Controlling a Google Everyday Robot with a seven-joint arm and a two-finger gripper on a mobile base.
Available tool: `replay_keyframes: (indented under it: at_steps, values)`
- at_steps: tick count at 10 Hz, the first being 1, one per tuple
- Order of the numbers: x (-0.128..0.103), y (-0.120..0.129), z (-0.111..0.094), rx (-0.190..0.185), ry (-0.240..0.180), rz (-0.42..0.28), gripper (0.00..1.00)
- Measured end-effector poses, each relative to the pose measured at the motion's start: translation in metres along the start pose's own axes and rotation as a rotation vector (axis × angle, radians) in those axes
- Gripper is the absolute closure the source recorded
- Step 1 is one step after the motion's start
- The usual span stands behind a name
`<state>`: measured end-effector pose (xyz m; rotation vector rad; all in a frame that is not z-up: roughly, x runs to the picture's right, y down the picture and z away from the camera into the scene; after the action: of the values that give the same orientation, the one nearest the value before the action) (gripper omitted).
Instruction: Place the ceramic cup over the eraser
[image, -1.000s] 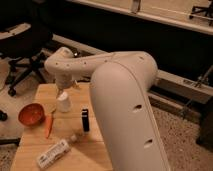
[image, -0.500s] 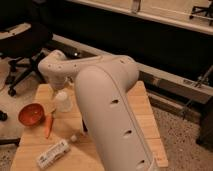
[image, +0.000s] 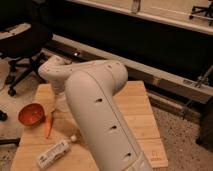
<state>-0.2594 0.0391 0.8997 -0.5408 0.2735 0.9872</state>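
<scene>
The white ceramic cup (image: 61, 103) shows faintly at the left part of the wooden table (image: 135, 107), just under the end of my arm. My gripper (image: 58, 96) points down at the cup, mostly covered by the wrist and the big white arm link (image: 100, 115). The black eraser is hidden behind the arm. The cup rests on the table.
An orange bowl (image: 31, 114) sits at the table's left edge, with an orange stick-shaped item (image: 48, 125) beside it. A white tube (image: 54, 153) with a white cap lies near the front. A black office chair (image: 22, 45) stands at the back left.
The arm has swung across the view and now covers the eraser, which showed one second ago. The wrist and cup have stayed near the table's left part.
</scene>
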Motion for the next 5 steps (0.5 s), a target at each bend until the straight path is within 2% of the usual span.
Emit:
replay_keyframes:
  at_steps: [1,2,3,4,5]
  values:
    - [0.002,-0.003,0.009,0.004,0.021,0.012,0.5]
    - [0.004,-0.005,0.01,0.001,0.031,0.02,0.58]
    - [0.009,-0.009,0.008,-0.004,0.046,0.034,0.7]
    - [0.013,-0.017,-0.003,-0.001,0.042,0.046,0.8]
    - [0.021,-0.029,-0.022,0.002,0.031,0.067,0.9]
